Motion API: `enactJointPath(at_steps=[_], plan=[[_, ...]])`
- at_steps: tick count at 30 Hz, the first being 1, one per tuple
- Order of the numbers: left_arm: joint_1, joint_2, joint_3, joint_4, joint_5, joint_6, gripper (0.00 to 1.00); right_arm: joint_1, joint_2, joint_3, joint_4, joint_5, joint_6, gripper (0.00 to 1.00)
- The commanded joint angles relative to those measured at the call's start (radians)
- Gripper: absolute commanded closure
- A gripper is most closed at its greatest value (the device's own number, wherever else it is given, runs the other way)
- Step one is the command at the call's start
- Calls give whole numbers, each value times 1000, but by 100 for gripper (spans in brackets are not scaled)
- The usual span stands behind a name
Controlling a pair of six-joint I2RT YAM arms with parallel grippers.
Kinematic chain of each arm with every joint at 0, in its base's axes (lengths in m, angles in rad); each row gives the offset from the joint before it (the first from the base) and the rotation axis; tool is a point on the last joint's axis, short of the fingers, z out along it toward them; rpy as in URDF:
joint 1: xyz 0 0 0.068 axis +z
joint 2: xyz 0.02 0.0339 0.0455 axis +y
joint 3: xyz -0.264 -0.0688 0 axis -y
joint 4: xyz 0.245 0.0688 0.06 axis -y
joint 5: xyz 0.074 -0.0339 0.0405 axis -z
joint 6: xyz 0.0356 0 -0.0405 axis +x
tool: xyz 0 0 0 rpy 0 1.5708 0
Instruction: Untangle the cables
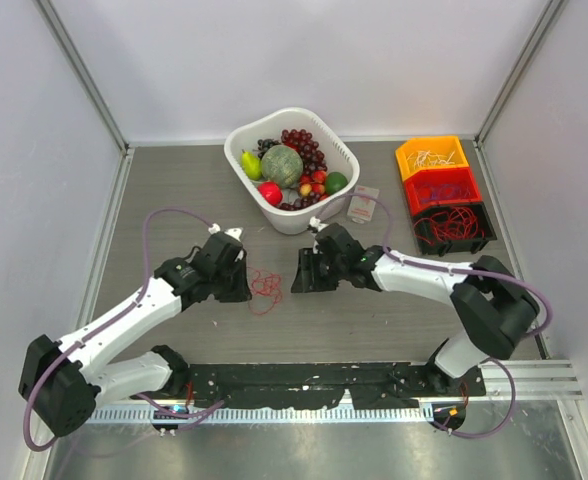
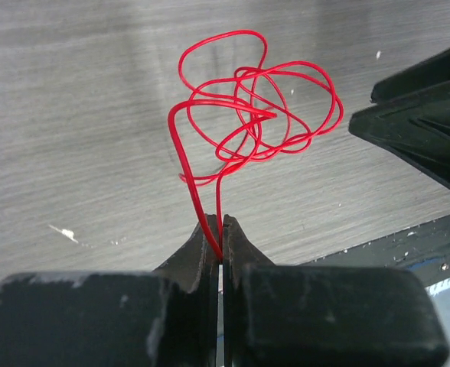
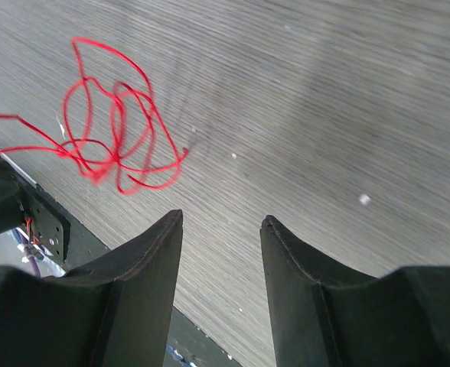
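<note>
No text, label, brand or number can be read in any view. On the packet (image 1: 363, 205) by the basket (image 1: 292, 112), near the desk's (image 1: 374, 330) far edge, any marking is too small to make out.

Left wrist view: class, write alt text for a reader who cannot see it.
The left gripper is shut on a strand of tangled red cable, whose loops rise over a grey wood-grain table.
</note>
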Motion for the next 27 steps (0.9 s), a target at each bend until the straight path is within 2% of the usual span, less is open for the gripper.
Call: enactJointPath(at_steps=[1, 6, 11, 18, 21, 27], plan=[[1, 4, 4, -98, -5, -80, 100, 41, 73, 107, 49, -26, -57, 49], [1, -86, 12, -131, -35, -114, 100, 82, 131, 148, 44, -11, -60, 48], [-1, -131, 42, -155, -35, -106, 100, 99, 130, 128, 135, -71, -51, 45], [1, -137, 196, -252, -65, -120, 100, 112, 20, 4, 274, -123, -68, 41], [1, -133, 231, -261, -55, -119, 100, 112, 1, -35, 394, -146, 4, 39], [1, -140, 262, -252, -44, -131, 100, 98, -10, -65, 530, -132, 182, 40]])
